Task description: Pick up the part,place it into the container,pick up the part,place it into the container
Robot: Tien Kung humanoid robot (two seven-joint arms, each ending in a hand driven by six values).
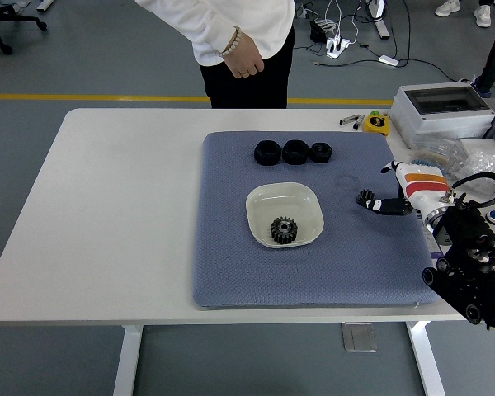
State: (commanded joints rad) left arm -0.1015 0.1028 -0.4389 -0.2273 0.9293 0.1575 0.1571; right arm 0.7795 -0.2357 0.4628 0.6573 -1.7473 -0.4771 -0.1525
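Nearest to me my right arm (470,280) comes in at the lower right, right of the blue mat (231,264), its right hand (396,198) reaching over the mat's right edge. The dark fingers (388,205) point left toward the bowl (285,214) and sit right up against a small black part (365,198) lying on the mat, right of the bowl. Too small and dark to see if the fingers are closed on it or just touching, so I cannot tell. Left hand not in view

Step in hand, I judge: grabbing this second part. To do it well I'd get a firm pinch on the part before lifting, lift straight up off the mat, then carry left and release low over the bowl so it doesn't bounce out

The bowl is at the mat's centre and already holds a black gear (283,229) at its near side. Beyond the bowl, three black ring parts (294,152) in a row near the mat's far edge. Past the table (115,206) a person stands, one hand (246,59) held at the waist, touching nothing
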